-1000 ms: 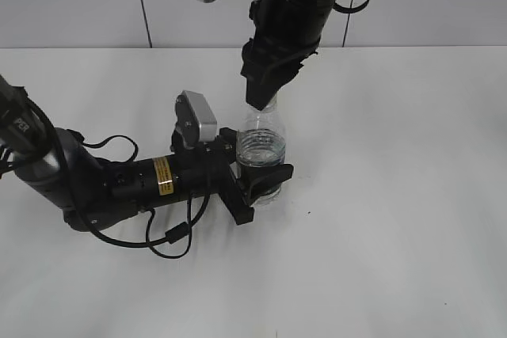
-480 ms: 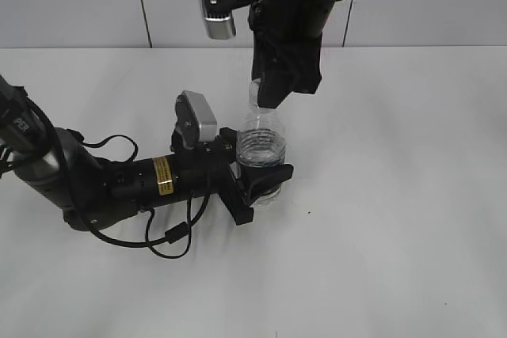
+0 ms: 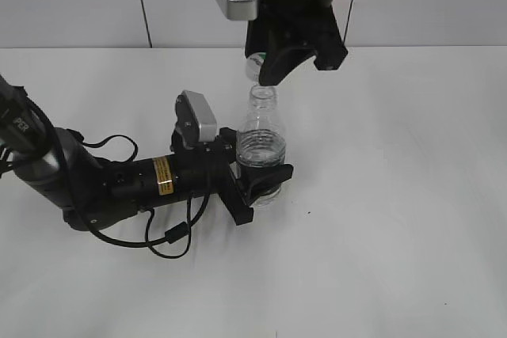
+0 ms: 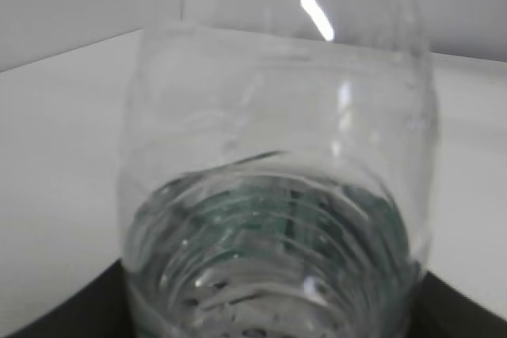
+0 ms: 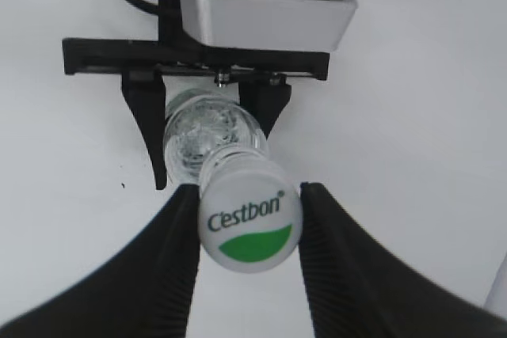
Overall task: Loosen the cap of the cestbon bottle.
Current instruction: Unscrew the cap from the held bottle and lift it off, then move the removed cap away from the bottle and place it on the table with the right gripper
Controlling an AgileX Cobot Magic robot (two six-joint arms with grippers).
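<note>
Item: bottle point(image 3: 260, 156) upright on table point(image 3: 412, 195), clamped by left gripper point(image 3: 257, 184); cap point(image 5: 248, 222) pinched in right gripper point(image 5: 249, 219), seemingly lifted off; we risk dropping it.

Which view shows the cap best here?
The right wrist view: the cap sits between the right gripper fingers, its Cestbon print readable. The exterior view shows only a sliver of it above the bottle. The left wrist view shows none.

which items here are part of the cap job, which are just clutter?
In the job:
- cestbon bottle, held by the left gripper
- cap, off the bottle neck, between the right gripper fingers

Just lying about:
- nothing on the white table
</note>
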